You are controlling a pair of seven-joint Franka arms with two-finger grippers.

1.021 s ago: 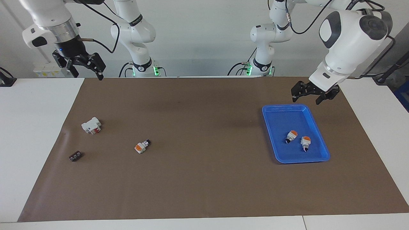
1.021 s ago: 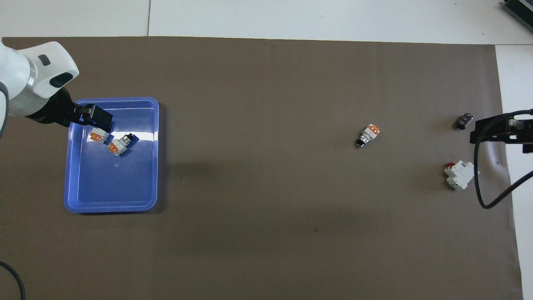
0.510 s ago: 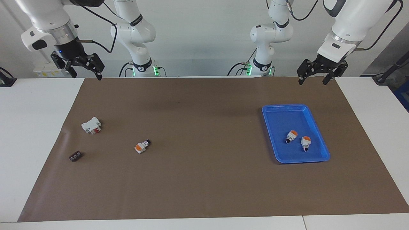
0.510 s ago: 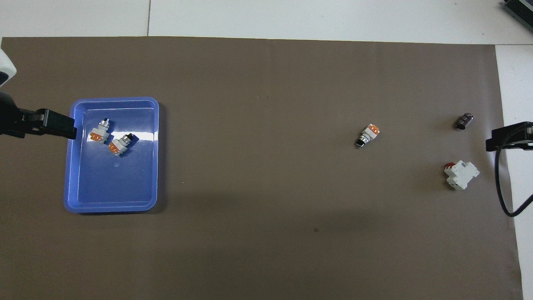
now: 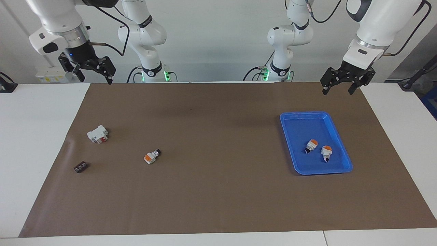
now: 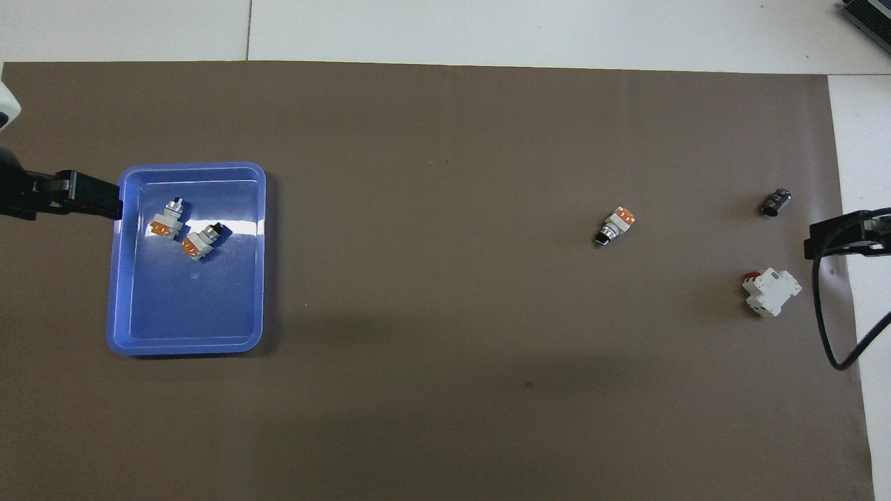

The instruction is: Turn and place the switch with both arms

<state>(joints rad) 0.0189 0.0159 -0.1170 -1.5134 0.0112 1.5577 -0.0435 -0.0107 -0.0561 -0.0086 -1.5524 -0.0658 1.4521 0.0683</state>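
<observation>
The facing view shows us both empty grippers, left (image 5: 336,88) upper right and right (image 5: 91,72) upper left, fingers spread wide. Since a second ago we see the left gripper risen off the tray (image 5: 289,139); the switch (image 5: 151,156) lies unmoved on the desk (image 5: 218,191).

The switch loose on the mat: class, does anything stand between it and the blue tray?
Nothing visible does: only bare mat lies between the switch and the blue tray, which holds two similar switches.
</observation>
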